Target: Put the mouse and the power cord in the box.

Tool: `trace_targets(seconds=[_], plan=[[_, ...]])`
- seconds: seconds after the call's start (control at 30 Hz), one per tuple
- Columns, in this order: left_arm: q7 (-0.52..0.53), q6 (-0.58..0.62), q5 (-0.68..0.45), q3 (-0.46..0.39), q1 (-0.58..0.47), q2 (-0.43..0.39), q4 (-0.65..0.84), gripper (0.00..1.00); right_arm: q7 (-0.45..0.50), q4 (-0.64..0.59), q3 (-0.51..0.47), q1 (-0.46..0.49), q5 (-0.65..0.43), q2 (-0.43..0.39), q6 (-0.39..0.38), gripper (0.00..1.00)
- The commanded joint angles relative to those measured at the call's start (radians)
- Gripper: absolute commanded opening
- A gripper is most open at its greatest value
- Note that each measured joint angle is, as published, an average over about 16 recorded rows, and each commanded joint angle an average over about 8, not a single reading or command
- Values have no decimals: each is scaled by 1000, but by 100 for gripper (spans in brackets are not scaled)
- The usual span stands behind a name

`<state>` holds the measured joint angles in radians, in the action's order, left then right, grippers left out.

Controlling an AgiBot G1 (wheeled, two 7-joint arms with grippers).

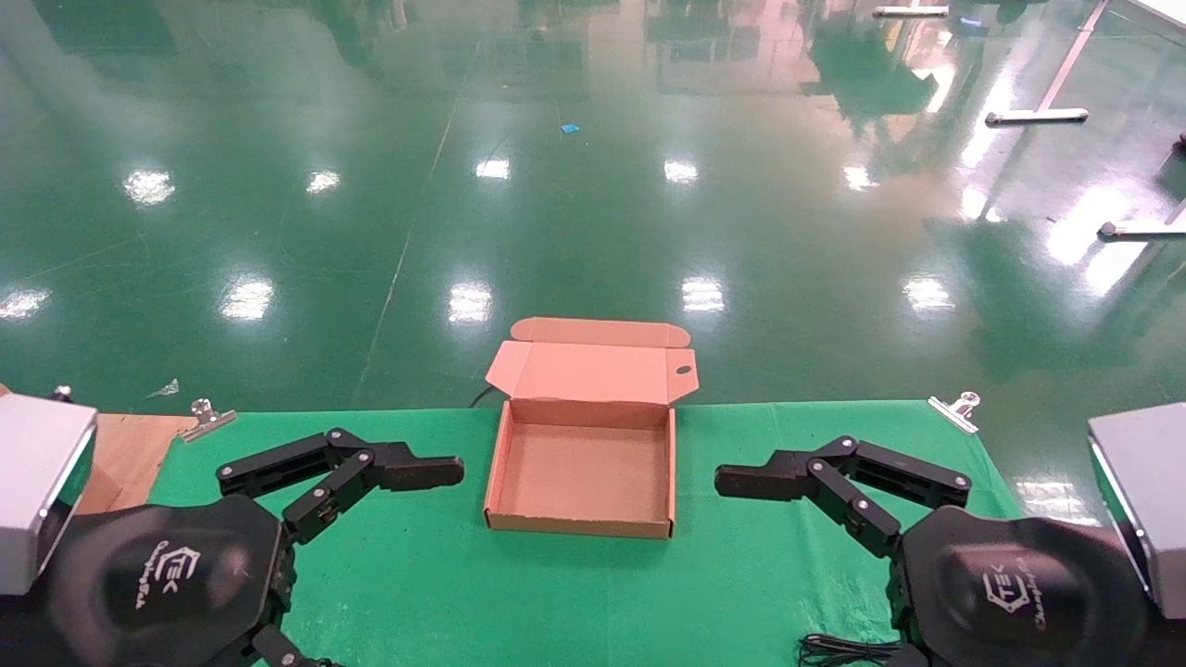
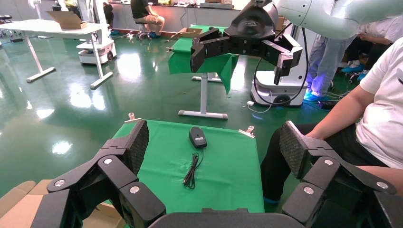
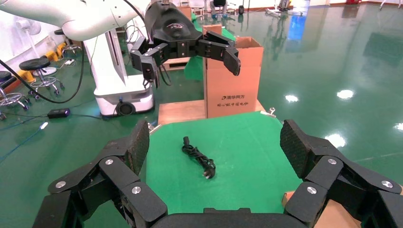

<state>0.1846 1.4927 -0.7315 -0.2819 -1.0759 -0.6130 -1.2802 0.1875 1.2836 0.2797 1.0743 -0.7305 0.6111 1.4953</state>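
The box stands open in the middle of the green table, lid leaning back, nothing inside it. The mouse lies on the cloth at the table's right end, its thin cable bundled beside it; a bit of that cable shows by my right arm. The power cord lies twisted on the left part of the table, hidden in the head view. My left gripper hovers left of the box, open and empty, one fingertip toward the box. My right gripper mirrors it on the right, open and empty.
A larger brown carton stands on a wooden board off the table's left end. Metal clips pin the green cloth at the far corners. A seated person is beside the right end.
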Motion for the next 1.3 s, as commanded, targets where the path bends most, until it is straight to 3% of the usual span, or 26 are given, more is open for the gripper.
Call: trace_targets(seconds=[0.03, 1.3], plan=[[0, 0, 0, 0, 0, 0, 0, 100, 0, 0, 0, 0, 0, 0, 0, 100], [0, 0, 0, 0, 0, 0, 0, 100, 0, 0, 0, 0, 0, 0, 0, 100]])
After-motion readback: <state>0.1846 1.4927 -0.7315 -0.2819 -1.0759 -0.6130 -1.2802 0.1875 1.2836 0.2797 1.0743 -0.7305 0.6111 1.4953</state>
